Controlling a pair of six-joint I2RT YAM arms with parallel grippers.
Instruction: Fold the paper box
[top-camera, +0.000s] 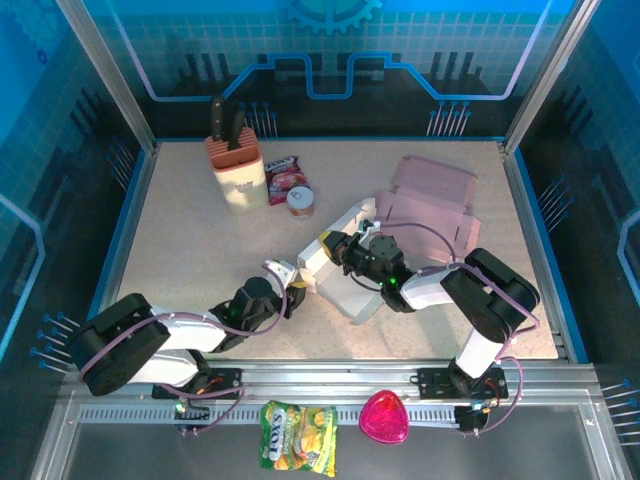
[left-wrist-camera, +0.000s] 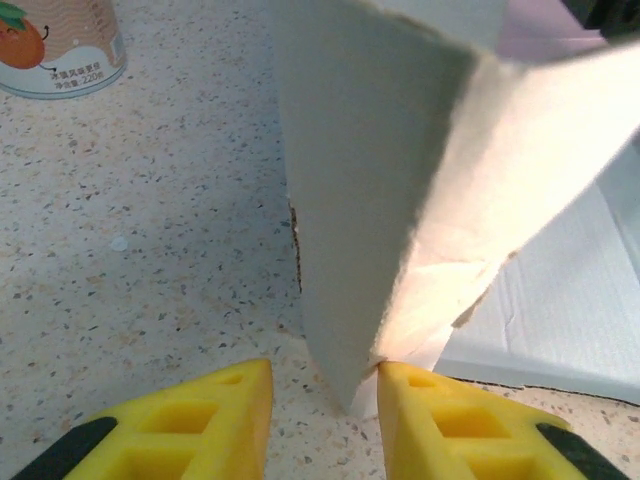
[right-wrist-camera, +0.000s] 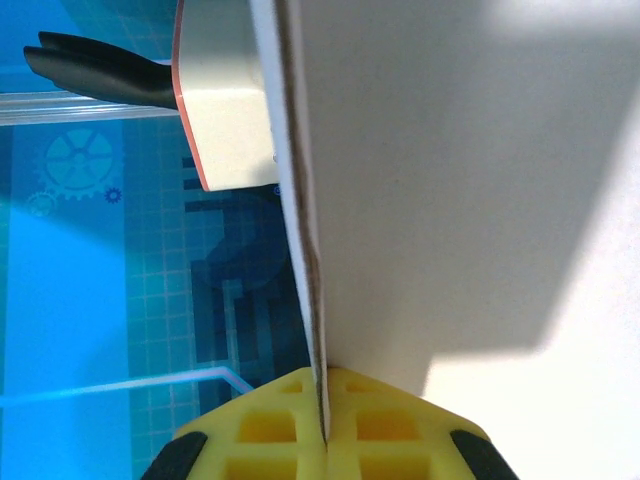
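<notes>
Knives stood handle-up in a knife block at the far left of the speckled worktop, and the right wrist view caught the same block beyond the cardboard. Just right of it lay a red snack packet and, touching that, a small can, whose orange-printed label showed at the top corner of the left wrist view. Nearer the arms, the left jaws stood partly open low over the worktop. A lower corner of the white paper box hung down between their yellow fingers, close against the right-hand one, with a gap on the other side, so nothing looked clamped. The box sat half-formed near the middle of the worktop, one flap raised and tilted. The right jaws were closed tight on a thin upright panel of it, the edge pinched between the two yellow fingers. Beyond the box, toward the far right, a flat pink box blank lay unfolded. On the front ledge below the rail lay a yellow-green snack bag and, to its right, a pink heart-shaped item.
</notes>
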